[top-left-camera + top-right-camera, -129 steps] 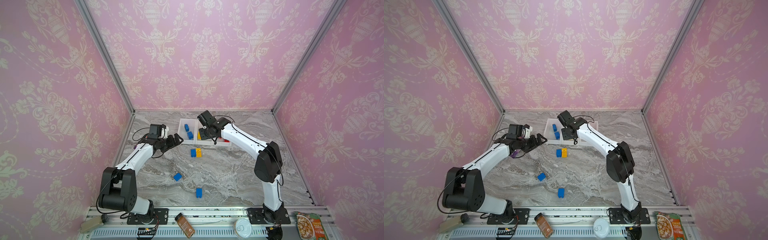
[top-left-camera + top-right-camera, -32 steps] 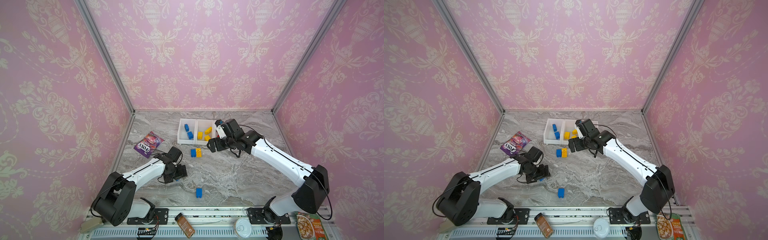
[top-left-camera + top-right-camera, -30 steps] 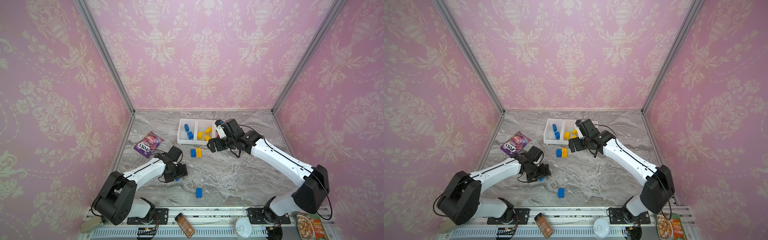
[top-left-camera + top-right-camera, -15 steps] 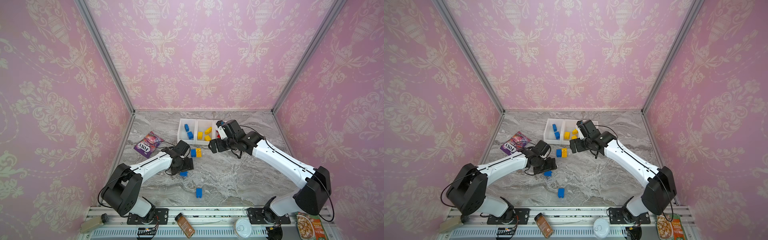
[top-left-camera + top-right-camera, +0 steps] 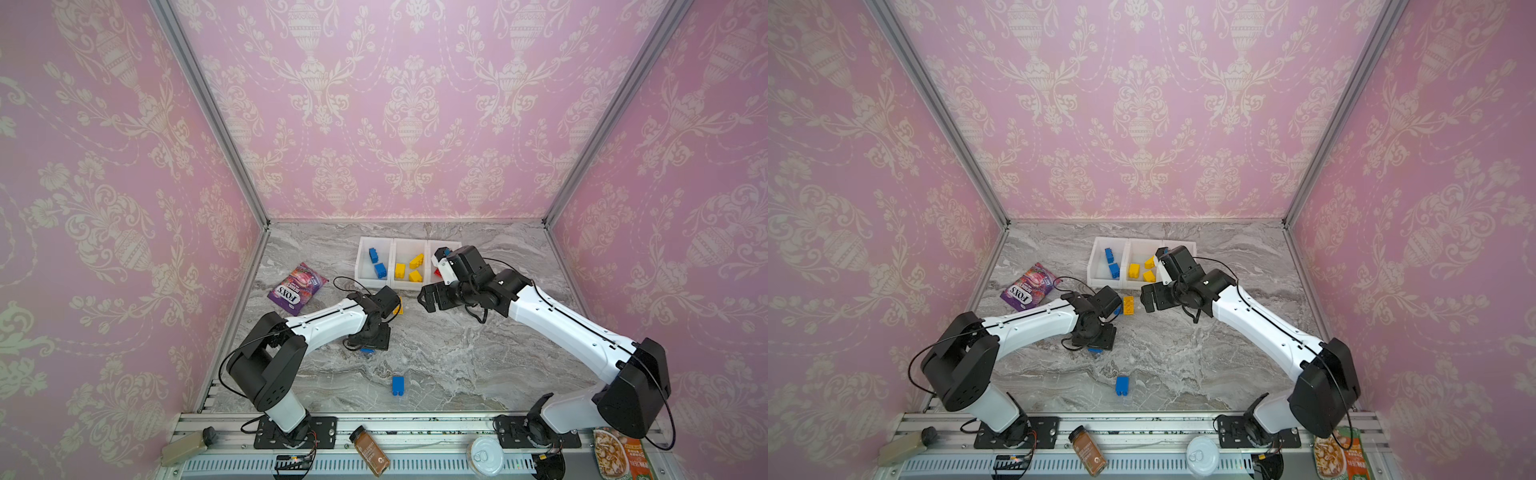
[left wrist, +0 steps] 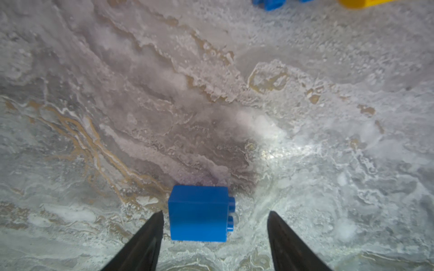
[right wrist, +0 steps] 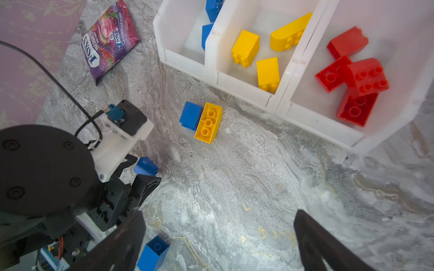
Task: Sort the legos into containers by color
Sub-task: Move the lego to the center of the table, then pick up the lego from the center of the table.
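In both top views my left gripper points down at the grey marbled tabletop, well in front of the row of three joined white plastic bins. A small blue studded plastic brick peeks out beneath it. My right gripper hangs just in front of the bins, spread and empty. A second blue brick lies farther from the bins, and a yellow three-stud brick lies near their front wall. In the left wrist view the small blue studded plastic brick lies on its side between the black fingers. It sits close against one with a clear gap to the other, so the jaws are spread around it, not pinching. In the right wrist view the right fingers stand wide apart over bare marble. The bins hold red bricks, yellow bricks and blue bricks, one colour per compartment. Another blue brick touches the yellow three-stud brick just in front of them.
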Available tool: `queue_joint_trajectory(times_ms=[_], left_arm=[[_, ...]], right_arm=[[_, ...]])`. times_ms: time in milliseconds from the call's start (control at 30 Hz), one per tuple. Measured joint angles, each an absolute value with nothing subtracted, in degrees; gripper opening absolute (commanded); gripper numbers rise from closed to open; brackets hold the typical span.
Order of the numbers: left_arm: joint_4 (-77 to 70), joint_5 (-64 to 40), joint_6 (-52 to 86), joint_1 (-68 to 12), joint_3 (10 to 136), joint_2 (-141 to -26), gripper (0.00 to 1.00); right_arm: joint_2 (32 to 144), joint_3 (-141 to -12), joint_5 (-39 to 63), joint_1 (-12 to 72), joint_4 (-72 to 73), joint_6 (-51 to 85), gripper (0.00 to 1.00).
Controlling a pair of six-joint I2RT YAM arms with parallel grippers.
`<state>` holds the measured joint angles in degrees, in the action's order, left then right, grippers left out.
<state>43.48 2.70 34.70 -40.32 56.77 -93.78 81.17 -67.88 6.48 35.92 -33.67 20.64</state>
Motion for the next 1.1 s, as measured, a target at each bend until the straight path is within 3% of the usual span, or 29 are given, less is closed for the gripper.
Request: queue_joint_trajectory(times_ms=[267,833,1100], left_arm=[[43.83,3.6,33.87,-40.32,56.77,-94.54,0.67],[42.89,3.57,33.87,-40.32,55.92,-95.81,0.58],[42.39,3.53,33.89,-40.32,55.22,-95.79,0.46]], right_arm=[[76.03,-57.36,13.02,33.43,-29.39,25.78,1.0],[74.56,-56.38,14.81,31.57,-27.66,27.11,1.0],[74.56,-56.38,14.81,31.38,-27.66,27.09,1.0]])
